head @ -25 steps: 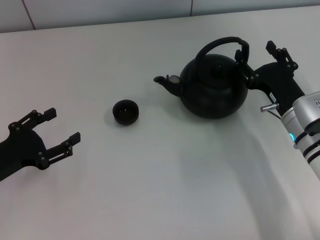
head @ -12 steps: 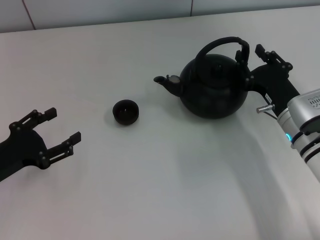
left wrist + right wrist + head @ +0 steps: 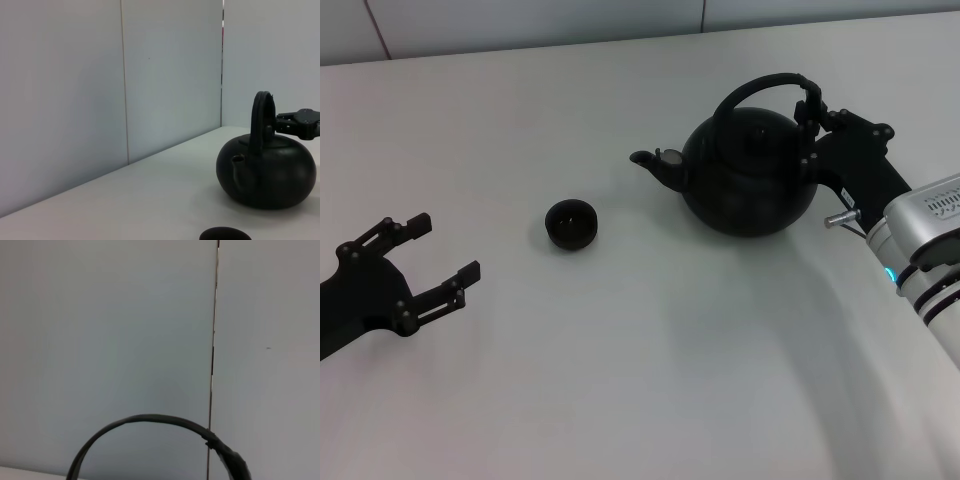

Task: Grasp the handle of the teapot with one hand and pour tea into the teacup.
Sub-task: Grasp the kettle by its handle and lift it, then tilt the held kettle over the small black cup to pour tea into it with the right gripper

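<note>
Right gripper closing on the ribbed handle of the teapot, teacup left of the teapot, left gripper spread, far left of it

Your right gripper reached in from the far right on its silver forearm, fingers closing. Your left gripper sat parked at the near left, fingers apart.

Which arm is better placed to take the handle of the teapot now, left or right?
Right. The right pincer already straddles the ribbed side of the handle of the teapot. The left pincer sits open, far beyond the teacup.
</note>
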Robot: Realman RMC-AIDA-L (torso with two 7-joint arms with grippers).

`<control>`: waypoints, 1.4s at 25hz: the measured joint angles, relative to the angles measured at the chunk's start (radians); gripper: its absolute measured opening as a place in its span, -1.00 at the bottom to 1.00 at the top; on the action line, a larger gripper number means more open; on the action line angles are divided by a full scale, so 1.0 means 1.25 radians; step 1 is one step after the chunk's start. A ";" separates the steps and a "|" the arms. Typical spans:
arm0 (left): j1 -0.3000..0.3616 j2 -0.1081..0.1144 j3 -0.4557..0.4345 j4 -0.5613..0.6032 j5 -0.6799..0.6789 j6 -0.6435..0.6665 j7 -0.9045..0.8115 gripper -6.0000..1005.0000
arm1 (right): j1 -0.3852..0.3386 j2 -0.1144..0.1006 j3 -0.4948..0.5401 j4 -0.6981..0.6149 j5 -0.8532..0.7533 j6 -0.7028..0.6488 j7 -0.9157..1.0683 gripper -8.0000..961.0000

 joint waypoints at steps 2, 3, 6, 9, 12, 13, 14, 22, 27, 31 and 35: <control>0.000 0.000 0.000 0.000 0.000 -0.001 0.000 0.68 | 0.000 0.000 0.002 -0.001 0.000 0.000 0.001 -0.66; 0.000 0.000 0.000 0.000 0.000 -0.002 0.000 0.68 | 0.000 0.000 0.003 -0.002 0.001 -0.001 0.002 -0.68; 0.000 0.000 0.000 0.000 0.000 -0.005 0.000 0.68 | 0.000 0.000 0.005 -0.004 0.001 -0.005 0.003 -0.77; 0.000 0.000 0.000 0.000 0.000 -0.007 0.000 0.68 | -0.002 0.000 0.006 -0.004 0.003 -0.008 0.003 -0.80; 0.000 0.000 0.000 0.000 0.000 -0.008 0.000 0.68 | -0.005 0.000 0.006 -0.003 0.003 -0.020 0.003 -0.81; 0.000 0.000 0.000 0.000 0.000 -0.008 0.000 0.68 | -0.007 0.000 0.007 -0.002 0.004 -0.036 0.003 -0.81; 0.000 0.000 0.000 0.000 0.000 -0.008 0.000 0.68 | -0.007 0.000 0.007 -0.002 0.004 -0.036 0.003 -0.81; 0.000 -0.002 0.000 -0.001 0.000 -0.011 -0.001 0.68 | -0.006 -0.007 0.007 0.006 0.001 -0.099 0.016 -0.82; 0.000 -0.003 0.000 -0.003 0.000 -0.011 0.000 0.68 | 0.007 -0.010 0.001 0.004 -0.004 -0.101 0.022 -0.82; 0.000 -0.004 0.000 -0.004 0.000 -0.012 0.001 0.68 | 0.021 -0.012 0.000 0.003 -0.025 -0.095 0.023 -0.82; 0.000 -0.005 0.000 -0.004 0.000 -0.012 0.001 0.68 | 0.036 -0.013 -0.002 -0.003 -0.062 -0.077 0.038 -0.82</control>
